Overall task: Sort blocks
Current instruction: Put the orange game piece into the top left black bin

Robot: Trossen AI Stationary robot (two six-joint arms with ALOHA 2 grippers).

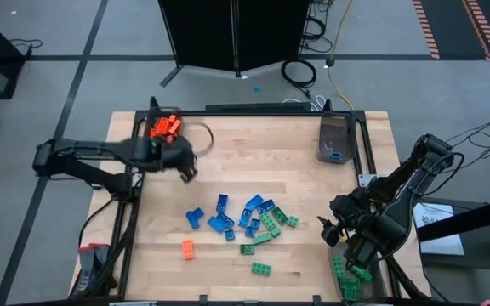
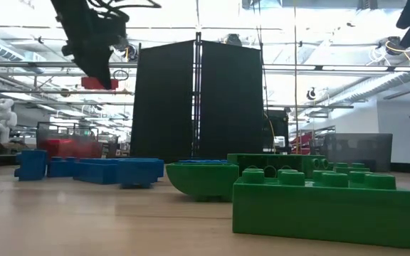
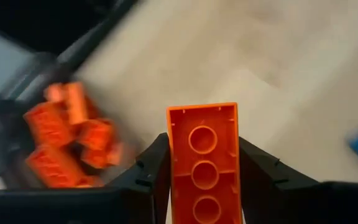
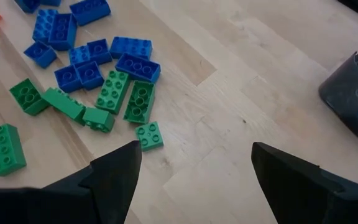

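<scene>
Blocks (image 1: 243,219) — blue and green, with one orange block (image 1: 188,248) apart from the rest — are scattered over the middle of the wooden table (image 1: 253,144). An orange brick (image 3: 205,165) is clamped between the fingers of the left gripper (image 1: 188,172), hollow underside toward the wrist camera; the gripper is held above the table, just beside the bin (image 1: 170,129) at the far left corner, where more orange blocks are piled. In the low view the same brick is seen high above the tabletop. The right gripper (image 1: 337,228) is held with its fingers (image 4: 114,171) spread wide and nothing between them, near the table's right edge, beside a bin (image 1: 347,274) with green blocks. A third bin (image 1: 335,138) is set at the far right corner; a blue block is seen inside it.
</scene>
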